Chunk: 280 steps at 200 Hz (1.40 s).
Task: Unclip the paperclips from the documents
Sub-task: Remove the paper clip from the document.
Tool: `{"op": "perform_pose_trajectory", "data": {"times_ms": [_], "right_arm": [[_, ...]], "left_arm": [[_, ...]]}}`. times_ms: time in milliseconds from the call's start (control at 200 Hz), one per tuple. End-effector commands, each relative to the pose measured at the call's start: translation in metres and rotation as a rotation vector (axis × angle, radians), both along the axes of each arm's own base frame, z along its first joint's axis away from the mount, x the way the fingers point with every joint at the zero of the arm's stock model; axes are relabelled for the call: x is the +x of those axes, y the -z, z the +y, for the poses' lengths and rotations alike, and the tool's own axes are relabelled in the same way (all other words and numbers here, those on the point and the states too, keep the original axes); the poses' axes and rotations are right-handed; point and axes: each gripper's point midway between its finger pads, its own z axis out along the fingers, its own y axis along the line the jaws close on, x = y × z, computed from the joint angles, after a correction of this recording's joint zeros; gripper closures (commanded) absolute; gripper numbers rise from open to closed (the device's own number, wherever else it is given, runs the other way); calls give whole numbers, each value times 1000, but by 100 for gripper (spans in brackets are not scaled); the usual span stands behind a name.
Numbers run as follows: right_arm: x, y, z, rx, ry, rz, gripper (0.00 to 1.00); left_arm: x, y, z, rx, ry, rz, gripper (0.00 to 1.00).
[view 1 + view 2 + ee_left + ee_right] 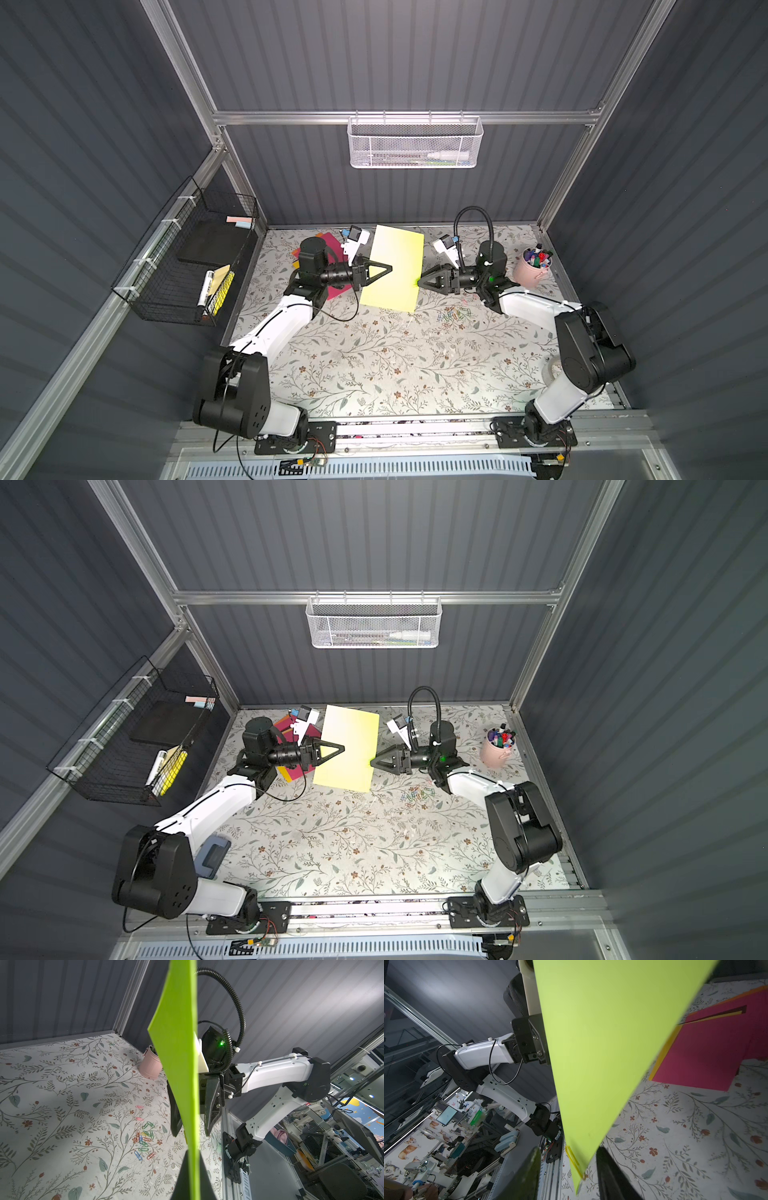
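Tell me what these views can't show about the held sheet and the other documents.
- Yellow paperclip on the lime sheet: too small in both top views; in the right wrist view the sheet hides its far leg.
- Left gripper fingertips: hidden behind the sheet in the right wrist view.
- Pink stack: mostly under the left arm in both top views, so any clips on it go unseen.

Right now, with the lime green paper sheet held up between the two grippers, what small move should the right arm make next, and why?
Probably close the right gripper on the small yellow wire paperclip. The left gripper is shut on the lime green paper sheet, holding it up, and the right jaws stand open astride the clipped corner, ready to pinch.
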Motion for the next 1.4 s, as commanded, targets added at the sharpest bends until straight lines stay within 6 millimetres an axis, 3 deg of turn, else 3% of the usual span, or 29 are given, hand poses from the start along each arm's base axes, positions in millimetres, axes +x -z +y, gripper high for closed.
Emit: {"op": "perform_pose_trajectory", "data": {"times_ms": [0,190,500,700,1076,1396], "right_arm": [[-4,7,3,3,-30,11,55],[1,13,4,2,1,7,52],[3,2,6,44,-12,5,84],[-1,4,4,40,-22,12,98],[2,9,-5,23,-21,34,94],[10,16,-12,2,22,62,93]], "left_arm": [[-2,-19,3,-18,0,-56,100],[-4,-21,3,-20,5,-55,100],[-2,-16,3,-13,-1,-45,100],[1,-13,7,0,-23,-34,100],[18,4,16,95,-86,-17,100],[17,-2,17,87,-70,-41,100]]}}
